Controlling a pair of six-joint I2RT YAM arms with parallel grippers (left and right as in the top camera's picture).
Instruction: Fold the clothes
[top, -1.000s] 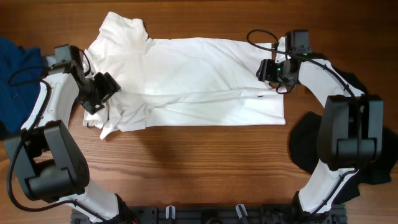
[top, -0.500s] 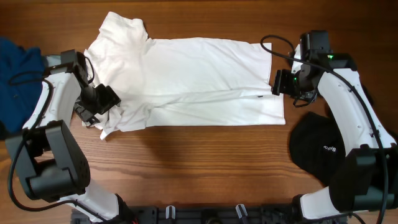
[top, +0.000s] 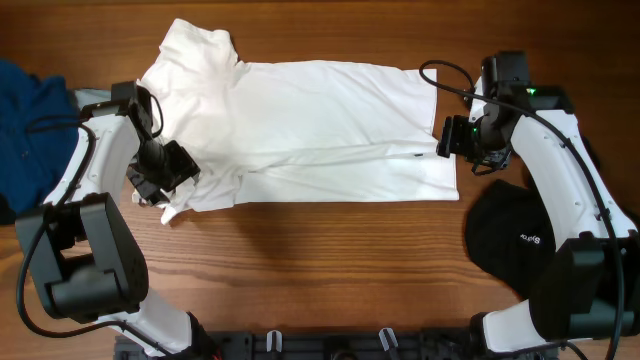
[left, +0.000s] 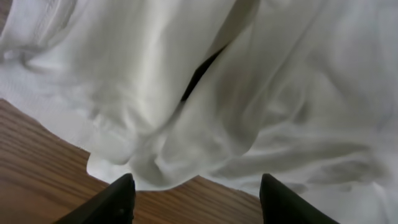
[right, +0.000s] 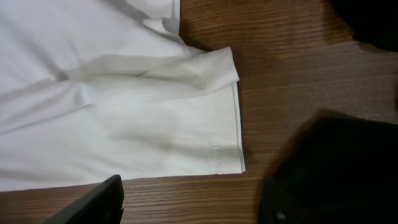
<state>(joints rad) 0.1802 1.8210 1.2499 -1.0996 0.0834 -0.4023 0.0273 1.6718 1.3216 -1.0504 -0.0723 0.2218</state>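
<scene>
The white short-sleeved shirt (top: 310, 130) lies folded lengthwise across the table, collar end at the left, hem at the right, with a small dark label (top: 418, 155) near the hem. My left gripper (top: 160, 175) is open and empty over the bunched sleeve at the shirt's lower left; the left wrist view shows crumpled cloth (left: 205, 106) just ahead of its fingers (left: 196, 199). My right gripper (top: 462, 140) is open and empty beside the hem's right edge; the right wrist view shows the hem corner (right: 227, 149) ahead of its fingers (right: 189, 202).
A blue garment (top: 30, 110) lies at the table's left edge. A black garment (top: 515, 240) lies at the right, also in the right wrist view (right: 336, 155). Bare wood (top: 320, 260) stretches along the front.
My left gripper has moved slightly toward the front along the bunched sleeve. My right arm swung out to the right a second ago and has held still since.
</scene>
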